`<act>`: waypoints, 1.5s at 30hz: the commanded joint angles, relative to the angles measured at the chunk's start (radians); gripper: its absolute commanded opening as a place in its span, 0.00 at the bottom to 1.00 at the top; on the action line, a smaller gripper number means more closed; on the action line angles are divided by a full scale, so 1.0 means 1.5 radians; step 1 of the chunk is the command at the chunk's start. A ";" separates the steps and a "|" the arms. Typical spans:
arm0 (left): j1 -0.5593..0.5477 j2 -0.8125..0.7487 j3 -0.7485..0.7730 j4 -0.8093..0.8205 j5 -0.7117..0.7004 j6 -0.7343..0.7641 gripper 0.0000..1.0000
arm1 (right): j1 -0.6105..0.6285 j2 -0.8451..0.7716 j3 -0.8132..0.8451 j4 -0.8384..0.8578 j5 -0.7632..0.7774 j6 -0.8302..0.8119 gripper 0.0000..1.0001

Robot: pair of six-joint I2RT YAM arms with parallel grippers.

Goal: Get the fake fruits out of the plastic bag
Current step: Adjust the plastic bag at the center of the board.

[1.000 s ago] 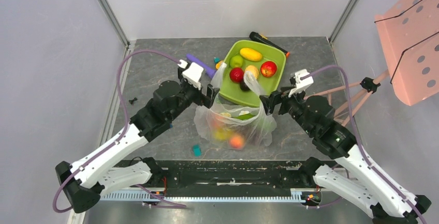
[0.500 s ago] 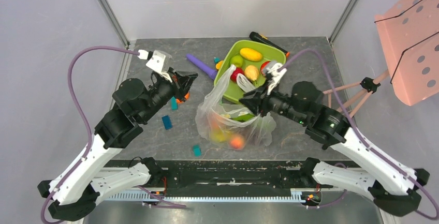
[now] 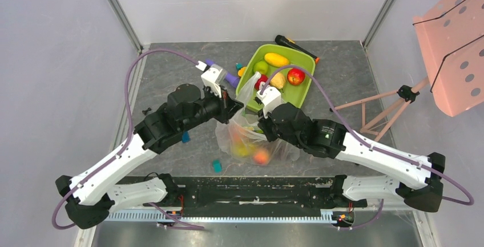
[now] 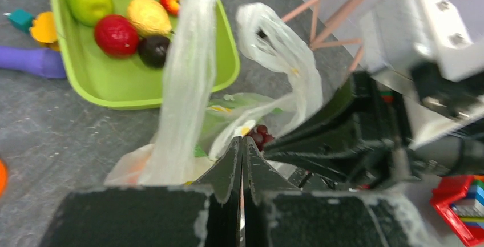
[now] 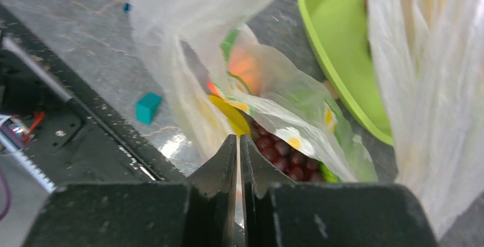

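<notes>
Right wrist: my right gripper (image 5: pixel 237 144), pressed together, points into the bag (image 5: pixel 297 116); grapes (image 5: pixel 279 151) lie just beyond its tips.

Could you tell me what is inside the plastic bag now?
The plastic bag holds an orange fruit, a yellow fruit and purple grapes; anything underneath is hidden.

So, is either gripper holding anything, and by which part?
Cannot tell: left gripper and right gripper are shut at the plastic bag, but no pinched film shows.
</notes>
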 commanded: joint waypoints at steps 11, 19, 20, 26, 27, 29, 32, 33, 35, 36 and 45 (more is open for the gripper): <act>-0.145 0.086 -0.018 0.065 -0.046 -0.059 0.02 | 0.000 -0.025 -0.103 -0.052 0.117 0.084 0.06; -0.153 0.172 -0.054 0.123 -0.032 -0.083 0.02 | -0.002 -0.128 -0.233 0.016 0.069 0.132 0.04; -0.153 0.184 -0.056 0.126 -0.028 -0.085 0.02 | -0.002 -0.142 -0.249 0.026 0.067 0.137 0.04; -0.165 0.243 -0.065 0.152 -0.010 -0.093 0.02 | -0.003 -0.216 -0.321 0.096 0.048 0.156 0.03; -0.169 0.254 -0.062 0.153 -0.008 -0.093 0.02 | -0.002 -0.222 -0.325 0.099 0.048 0.156 0.03; -0.175 0.273 -0.056 0.155 -0.006 -0.092 0.02 | -0.002 -0.227 -0.325 0.099 0.051 0.156 0.03; -0.182 0.301 -0.047 0.155 -0.004 -0.087 0.02 | -0.002 -0.226 -0.325 0.098 0.049 0.153 0.03; -0.184 0.309 -0.046 0.154 -0.004 -0.086 0.02 | -0.002 -0.226 -0.325 0.098 0.050 0.153 0.03; -0.186 0.324 -0.047 0.152 -0.005 -0.084 0.02 | -0.002 -0.227 -0.327 0.098 0.056 0.155 0.02; -0.186 0.331 -0.048 0.150 -0.011 -0.082 0.02 | -0.002 -0.229 -0.330 0.099 0.059 0.156 0.02; -0.186 0.361 -0.075 0.145 -0.123 -0.066 0.02 | -0.002 -0.227 -0.359 0.045 0.166 0.216 0.01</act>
